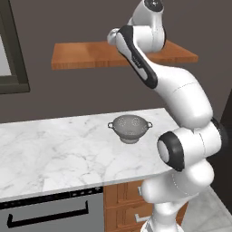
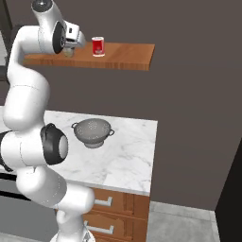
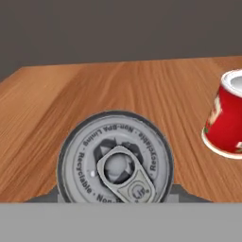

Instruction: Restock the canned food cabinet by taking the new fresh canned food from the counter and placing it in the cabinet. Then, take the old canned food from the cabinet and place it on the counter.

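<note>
I have the gripper clamped on the new fresh canned food over the cabinet; the old canned food stands beside, leaving room.

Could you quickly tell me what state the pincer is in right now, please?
Pincer: closed on the new fresh canned food, over the cabinet.

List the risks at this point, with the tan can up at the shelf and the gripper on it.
1. The gripper is shut on the new can over the shelf; whether the can rests on the board is unclear, so letting go now might drop or tip it.
2. The red can stands close beside, so a sideways withdrawal could knock it off toward the colander below.
</note>
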Available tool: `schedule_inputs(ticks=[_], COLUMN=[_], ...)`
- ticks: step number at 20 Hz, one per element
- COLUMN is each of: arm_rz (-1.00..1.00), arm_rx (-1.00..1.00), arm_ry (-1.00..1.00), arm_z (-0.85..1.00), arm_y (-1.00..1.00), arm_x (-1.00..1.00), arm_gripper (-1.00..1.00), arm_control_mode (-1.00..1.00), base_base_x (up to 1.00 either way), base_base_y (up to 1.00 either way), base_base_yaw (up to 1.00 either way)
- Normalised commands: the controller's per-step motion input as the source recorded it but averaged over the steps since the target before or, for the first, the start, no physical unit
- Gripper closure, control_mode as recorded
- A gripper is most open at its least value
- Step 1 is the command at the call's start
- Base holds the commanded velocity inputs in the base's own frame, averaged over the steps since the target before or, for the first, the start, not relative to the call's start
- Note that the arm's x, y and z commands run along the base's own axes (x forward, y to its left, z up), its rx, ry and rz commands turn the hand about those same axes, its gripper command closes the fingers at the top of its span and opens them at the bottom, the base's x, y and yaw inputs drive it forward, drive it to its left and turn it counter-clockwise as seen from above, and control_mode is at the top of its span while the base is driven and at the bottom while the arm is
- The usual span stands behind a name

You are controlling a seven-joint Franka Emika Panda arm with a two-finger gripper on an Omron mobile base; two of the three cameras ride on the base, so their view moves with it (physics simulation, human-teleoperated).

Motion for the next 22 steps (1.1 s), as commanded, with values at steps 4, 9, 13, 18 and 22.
schedule_inputs(ticks=[4, 9, 13, 18, 22], arm_rz=[0.00, 0.00, 0.00, 0.01, 0.01], arm_rx=[-0.03, -0.01, 0.00, -0.02, 0.00], arm_ry=[0.00, 0.00, 0.00, -0.04, -0.09], arm_z=[-0.09, -0.01, 0.00, 0.00, 0.00], arm_y=[0.15, 0.01, 0.01, 0.02, -0.07], arm_x=[0.49, 0.13, -0.15, -0.73, -1.00], arm_gripper=[-1.00, -1.00, -1.00, -1.00, -1.00], arm_control_mode=[-1.00, -1.00, -1.00, -1.00, -1.00], base_base_x=[0.00, 0.00, 0.00, 0.00, 0.00], base_base_y=[0.00, 0.00, 0.00, 0.00, 0.00], base_base_yaw=[0.00, 0.00, 0.00, 0.00, 0.00])
